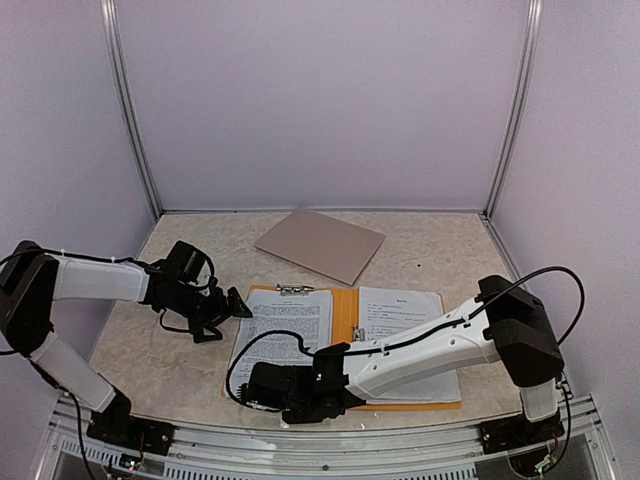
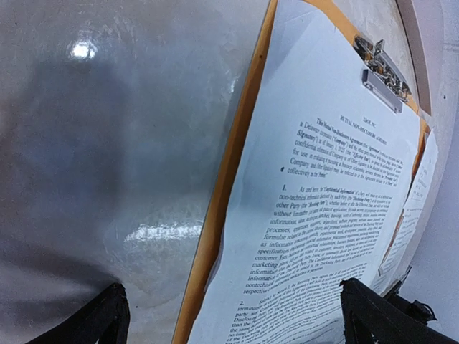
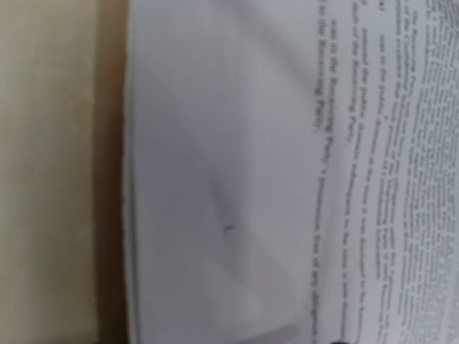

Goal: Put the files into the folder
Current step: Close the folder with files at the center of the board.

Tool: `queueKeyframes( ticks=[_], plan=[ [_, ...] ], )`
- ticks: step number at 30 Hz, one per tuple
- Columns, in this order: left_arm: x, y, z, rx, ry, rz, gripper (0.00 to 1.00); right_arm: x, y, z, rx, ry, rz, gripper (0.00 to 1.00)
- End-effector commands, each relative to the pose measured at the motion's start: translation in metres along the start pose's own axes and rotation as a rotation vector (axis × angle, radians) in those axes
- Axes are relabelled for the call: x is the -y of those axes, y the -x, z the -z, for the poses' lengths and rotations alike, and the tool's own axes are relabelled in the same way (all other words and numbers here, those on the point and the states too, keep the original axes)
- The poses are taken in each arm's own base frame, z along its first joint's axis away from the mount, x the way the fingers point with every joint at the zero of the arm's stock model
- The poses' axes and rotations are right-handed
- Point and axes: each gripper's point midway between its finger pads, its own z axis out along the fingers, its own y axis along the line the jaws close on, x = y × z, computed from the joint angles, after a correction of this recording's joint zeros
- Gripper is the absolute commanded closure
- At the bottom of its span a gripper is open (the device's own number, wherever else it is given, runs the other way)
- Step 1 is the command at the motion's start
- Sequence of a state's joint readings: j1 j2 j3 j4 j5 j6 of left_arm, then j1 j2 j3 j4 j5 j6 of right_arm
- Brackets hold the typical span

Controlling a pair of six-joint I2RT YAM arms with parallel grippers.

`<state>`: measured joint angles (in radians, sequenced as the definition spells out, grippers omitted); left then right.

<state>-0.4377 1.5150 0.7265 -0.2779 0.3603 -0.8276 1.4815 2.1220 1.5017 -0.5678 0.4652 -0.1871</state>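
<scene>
The orange folder [image 1: 345,305] lies open on the table with the files [image 1: 285,320] spread over both halves, white sheets of black text. A metal clip [image 1: 293,290] sits at the top of the left half. My left gripper [image 1: 222,312] hovers open just off the folder's left edge. In the left wrist view the folder's edge [image 2: 222,186] and the files [image 2: 330,179] run between its wide-apart fingers [image 2: 107,319]. My right gripper [image 1: 255,390] reaches across to the near-left corner of the files. Its view is filled by blurred paper [image 3: 287,179], and its jaws are hidden.
A grey-brown board [image 1: 320,245] lies at the back centre of the table. Pale walls with metal posts [image 1: 135,150] close in the sides and back. The right arm's white link [image 1: 420,355] lies across the near part of the folder.
</scene>
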Motion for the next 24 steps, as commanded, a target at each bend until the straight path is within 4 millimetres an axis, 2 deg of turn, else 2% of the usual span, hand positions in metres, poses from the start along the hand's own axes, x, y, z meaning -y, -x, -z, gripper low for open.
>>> queueKeyframes(
  ticks=[1,10,19,24],
  plan=[
    [-0.006,-0.002,-0.006,-0.02,0.009,0.004,0.01,-0.002,-0.013,-0.005,-0.091,-0.088,0.071,0.47],
    [-0.006,-0.003,-0.007,-0.026,0.008,0.002,0.01,0.012,-0.013,0.002,-0.124,-0.173,0.056,0.72],
    [-0.001,0.001,-0.004,-0.027,0.016,-0.02,0.01,0.021,-0.01,0.013,-0.122,-0.228,0.035,0.9],
    [0.006,0.004,-0.002,-0.03,-0.001,-0.03,0.01,0.023,-0.011,0.018,-0.121,-0.243,0.01,0.95]
  ],
)
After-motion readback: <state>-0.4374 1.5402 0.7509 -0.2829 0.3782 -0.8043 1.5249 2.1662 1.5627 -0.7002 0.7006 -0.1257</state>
